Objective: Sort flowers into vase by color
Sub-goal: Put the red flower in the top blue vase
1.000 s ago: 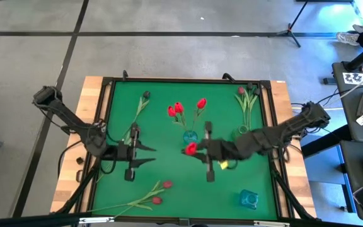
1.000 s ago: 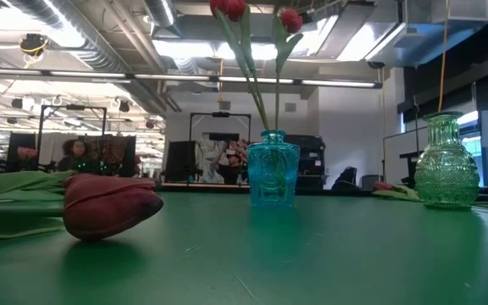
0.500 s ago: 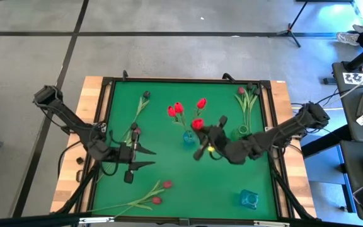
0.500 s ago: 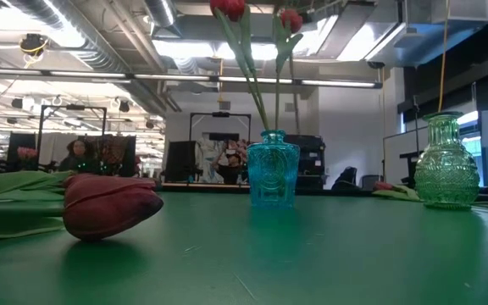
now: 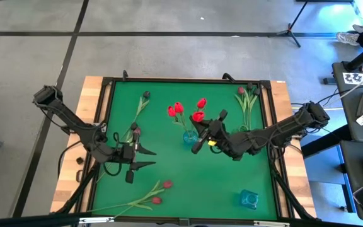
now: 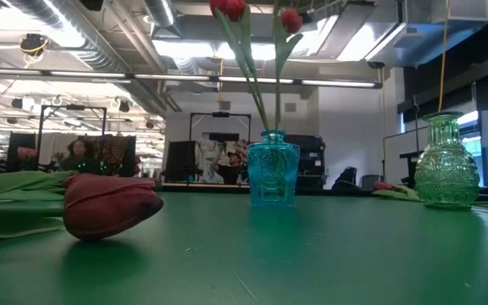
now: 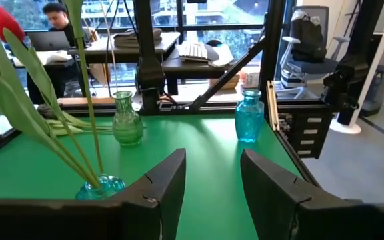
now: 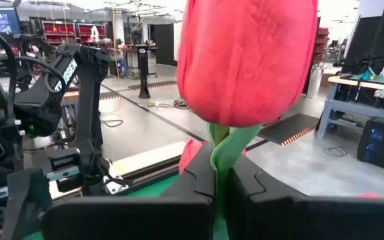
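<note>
My right gripper is shut on a red tulip whose head sits just beside the blue vase. That vase holds three red tulips by their stems. In the right wrist view the held head fills the picture above the fingers. My left gripper waits open at the table's left, next to a maroon tulip that lies flat. One pink and two black tulips lie at the far right. Two more tulips lie at the near left. My right gripper pinches the red tulip's green stem just below the head, between its two fingers. The fingers lie across the stem. The tulip is lifted clear of the table, and its head stands past the fingertips. The lower stem is hidden behind the gripper.
A green glass vase stands right of the blue one, close under my right arm. A second blue vase stands at the near right. In the low view a maroon tulip head lies close by. A raised black frame rims the green mat.
My right gripper has moved from the table's middle toward the far edge and the blue vase, turning as it went. It has stayed shut on the red tulip. The tulip's head now sits beside the three red tulips in the vase.
</note>
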You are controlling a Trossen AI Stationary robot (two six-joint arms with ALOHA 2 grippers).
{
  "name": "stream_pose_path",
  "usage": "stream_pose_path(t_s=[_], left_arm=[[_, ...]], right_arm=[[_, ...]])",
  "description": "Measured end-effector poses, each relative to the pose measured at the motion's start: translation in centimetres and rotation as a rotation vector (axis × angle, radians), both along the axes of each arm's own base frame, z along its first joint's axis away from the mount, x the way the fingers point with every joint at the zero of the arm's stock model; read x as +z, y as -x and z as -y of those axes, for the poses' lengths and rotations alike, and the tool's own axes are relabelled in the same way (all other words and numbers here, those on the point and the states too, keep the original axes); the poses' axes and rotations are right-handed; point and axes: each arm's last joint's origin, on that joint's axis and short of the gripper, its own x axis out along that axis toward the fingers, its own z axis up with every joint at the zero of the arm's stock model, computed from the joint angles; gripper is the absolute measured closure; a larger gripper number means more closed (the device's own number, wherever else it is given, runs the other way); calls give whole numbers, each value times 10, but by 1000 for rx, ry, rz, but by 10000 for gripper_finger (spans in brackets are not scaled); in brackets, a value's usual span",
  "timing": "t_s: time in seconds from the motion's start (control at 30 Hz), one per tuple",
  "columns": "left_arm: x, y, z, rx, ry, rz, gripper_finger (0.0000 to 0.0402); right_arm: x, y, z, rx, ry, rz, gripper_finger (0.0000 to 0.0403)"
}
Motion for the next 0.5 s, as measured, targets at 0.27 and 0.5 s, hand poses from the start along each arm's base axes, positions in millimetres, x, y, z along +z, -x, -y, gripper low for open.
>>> stream_pose_path(t_s=[0.27,0.5], left_arm=[[-2,0,0,2,7,-16,260],[-2,0,0,2,6,-17,260]], right_arm=[[-11,-7,-3,-15,-3,-27,389],[-7,-8,-3,-20,9,7,394]])
